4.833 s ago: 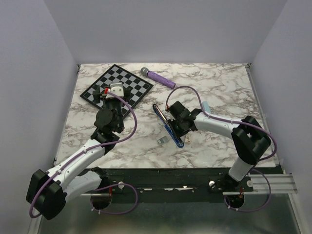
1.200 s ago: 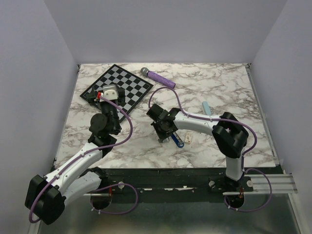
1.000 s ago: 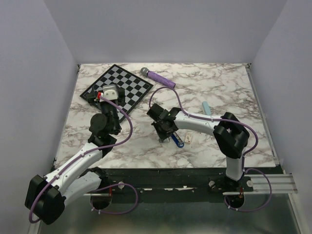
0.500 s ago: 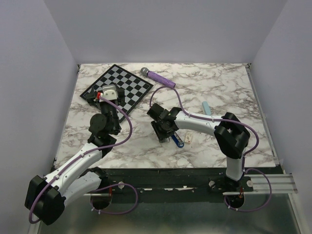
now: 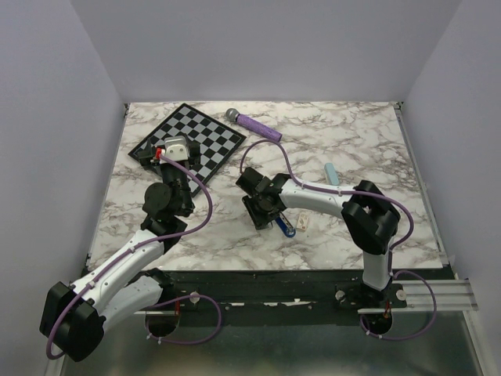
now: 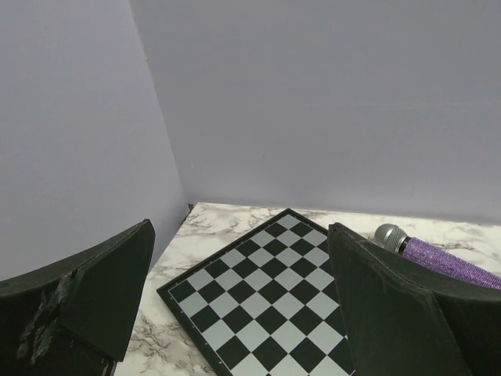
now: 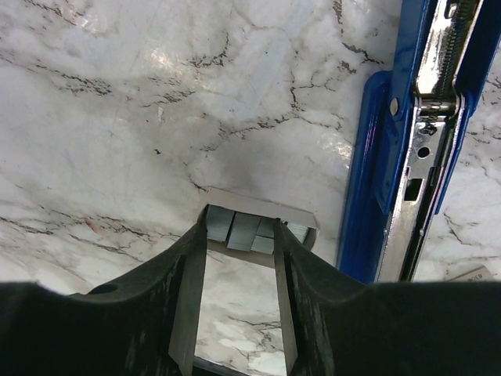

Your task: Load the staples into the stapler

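1) L gripper (image 6: 241, 262) hanging by chessboard (image 6: 258, 301), fingers spread wide, gripping nothing. 2) R gripper (image 7: 239, 233) fingers standing partly apart, tips at staple box (image 7: 258, 207) lying just beside opened blue stapler (image 7: 407, 157).

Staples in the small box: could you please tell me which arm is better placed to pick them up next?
Right: the right hand is open over the staples, just beside the opened stapler. The left hand is open too, but up by the chessboard, away from both.
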